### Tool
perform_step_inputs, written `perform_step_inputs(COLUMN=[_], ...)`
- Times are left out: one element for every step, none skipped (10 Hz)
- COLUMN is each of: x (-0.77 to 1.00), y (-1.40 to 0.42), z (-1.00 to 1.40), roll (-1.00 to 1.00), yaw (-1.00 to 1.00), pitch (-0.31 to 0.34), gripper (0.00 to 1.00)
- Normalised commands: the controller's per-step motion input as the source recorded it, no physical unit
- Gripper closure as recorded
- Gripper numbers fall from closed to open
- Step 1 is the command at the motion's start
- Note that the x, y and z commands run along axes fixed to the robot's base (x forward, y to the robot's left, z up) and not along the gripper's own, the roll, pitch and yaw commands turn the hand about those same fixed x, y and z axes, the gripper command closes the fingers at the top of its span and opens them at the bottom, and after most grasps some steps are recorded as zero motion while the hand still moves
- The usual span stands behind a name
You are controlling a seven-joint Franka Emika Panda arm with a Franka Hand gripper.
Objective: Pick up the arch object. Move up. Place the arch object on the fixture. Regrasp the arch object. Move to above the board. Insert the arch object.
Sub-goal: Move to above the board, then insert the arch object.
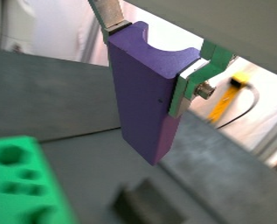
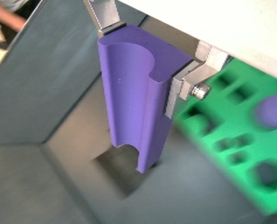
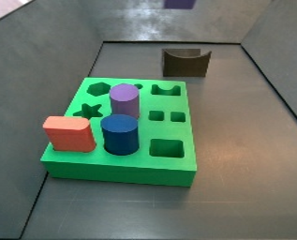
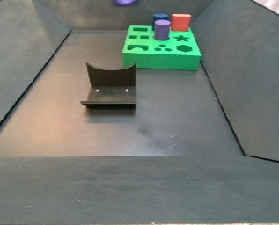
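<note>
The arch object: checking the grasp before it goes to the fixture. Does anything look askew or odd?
Nothing stands out. The claw, raised above the floor, is shut on the arch object, which hangs upright. The fixture stands empty, and the board sits flat.

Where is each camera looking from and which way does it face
Wrist view: rides the arm, looking down along the gripper, whose jaws clamp the arch object, above the board and fixture.
Wrist view: same mount from the opposite side; gripper, arch object, board.
Side view: beside the table, board near, fixture behind; only the arch object's tip shows.
Side view: fixture near, board far; no arm.
Both side views share board and fixture.
</note>
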Motion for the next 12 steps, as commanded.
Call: perform_step_inputs(x=[-0.97,-0.73,-0.38,-0.25,-0.12,-0.1,-0.07,-0.07,-0.06,-0.04,0.0,0.0], y=[-1.0,-0.71,-0.3,-0.18,-0.07,-0.03,0.02,0.01,0.01,0.01,0.0,0.0], z=[0.4,0.29,0.12,0.07,0.04,0.02,0.01,0.02,0.0,0.0,0.0,0.0], roll=[-1.0,-1.0,-1.0,-1.0,-1.0,-0.98,-0.68,-0.47,-0.31,-0.21,-0.01,-0.01], yaw=[-0.15,-0.15,-0.15,-0.14,-0.12,-0.12,-0.07,-0.04,-0.03,-0.02,0.0,0.0], pitch=[-0.011,-0.006,0.003,0.012,0.014,0.006,-0.011,-0.021,-0.028,-0.031,0.0,0.0], gripper=[1.0,1.0,1.0,1.0,1.0,1.0,1.0,1.0,1.0,1.0,1.0,1.0])
